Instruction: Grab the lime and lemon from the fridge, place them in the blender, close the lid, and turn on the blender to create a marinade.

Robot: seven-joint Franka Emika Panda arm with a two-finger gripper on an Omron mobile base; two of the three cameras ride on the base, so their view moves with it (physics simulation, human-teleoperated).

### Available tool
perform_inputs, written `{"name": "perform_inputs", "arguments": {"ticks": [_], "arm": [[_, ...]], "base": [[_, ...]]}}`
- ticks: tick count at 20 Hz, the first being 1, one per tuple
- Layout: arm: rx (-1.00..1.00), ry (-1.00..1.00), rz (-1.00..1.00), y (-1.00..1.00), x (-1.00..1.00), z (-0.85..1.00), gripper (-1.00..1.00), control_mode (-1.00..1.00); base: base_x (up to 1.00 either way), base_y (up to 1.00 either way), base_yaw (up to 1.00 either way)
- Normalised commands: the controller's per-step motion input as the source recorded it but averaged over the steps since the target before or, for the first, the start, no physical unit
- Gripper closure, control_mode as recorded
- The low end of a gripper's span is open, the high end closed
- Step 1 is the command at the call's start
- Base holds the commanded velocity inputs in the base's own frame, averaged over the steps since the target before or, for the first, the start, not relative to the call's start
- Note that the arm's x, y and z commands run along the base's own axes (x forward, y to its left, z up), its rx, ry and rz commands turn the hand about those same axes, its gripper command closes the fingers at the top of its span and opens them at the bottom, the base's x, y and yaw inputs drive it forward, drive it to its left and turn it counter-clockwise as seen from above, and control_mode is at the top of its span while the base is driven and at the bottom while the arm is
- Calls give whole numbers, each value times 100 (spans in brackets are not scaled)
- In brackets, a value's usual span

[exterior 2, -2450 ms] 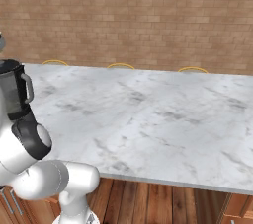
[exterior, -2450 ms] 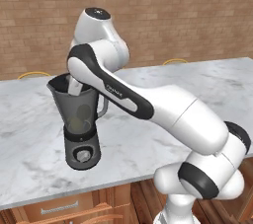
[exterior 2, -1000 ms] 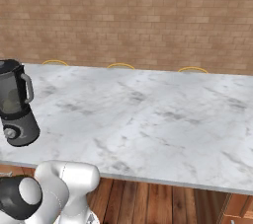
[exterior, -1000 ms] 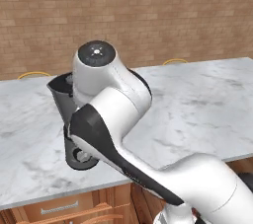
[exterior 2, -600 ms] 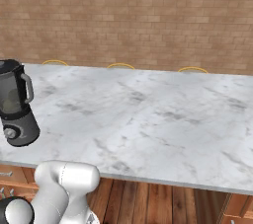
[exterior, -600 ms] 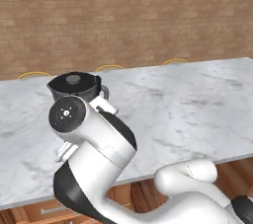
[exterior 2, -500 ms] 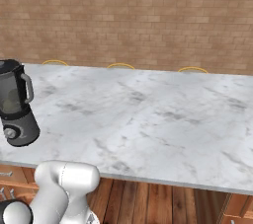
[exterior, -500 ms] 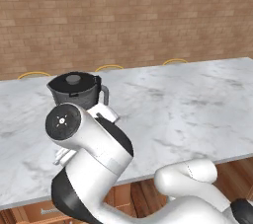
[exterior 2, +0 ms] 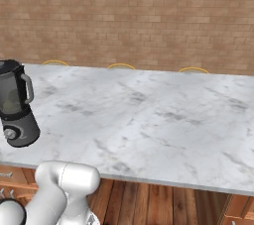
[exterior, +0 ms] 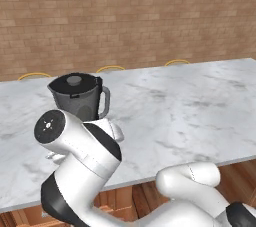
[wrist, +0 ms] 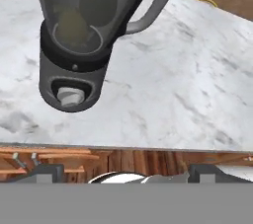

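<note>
The blender [exterior: 80,98] is positioned on the marble counter [exterior: 190,111], near its front edge and toward the left end, as seen in both base views. In the left base view the lower part of the blender is hidden behind the arm's wrist. The lid [exterior: 74,82] is seated on the mouth of the jug, with its small grey centre cap facing up. The jug handle is turned toward the right in both base views.

In the hand view the blender is observed from the front and above. The round silver knob [wrist: 69,96] is set in a recess of the dark grey base. Through the translucent jug wall two rounded shapes are discernible: the lime [wrist: 99,4], dark, higher and to the right, and the lemon [wrist: 70,26], yellowish, lower and to the left. The two fruits lie close together; whether they touch cannot be told.

The gripper [wrist: 123,176] is held above the level of the counter top, in front of the blender, well apart from the knob. The two dark fingertips [wrist: 47,172] are seen at the far left and far right of the lower hand view, so the jaws are spread wide with nothing between them.

A brick wall [exterior 2: 129,16] runs behind the counter.
</note>
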Motion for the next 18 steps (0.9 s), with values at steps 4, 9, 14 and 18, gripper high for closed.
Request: {"name": "perform_inputs", "arguments": {"ticks": [4, 9, 14, 18], "arm": [[11, 0, -32, 0, 17, -26, -100, -100], [8, 0, -13, 0, 33, -10, -100, -100], [3, 5, 1, 2, 33, -20, -100, -100], [2, 1, 3, 6, 30, -22, -100, -100]], "base": [[0, 0, 0], [0, 0, 0], [0, 0, 0], [0, 0, 0]]}}
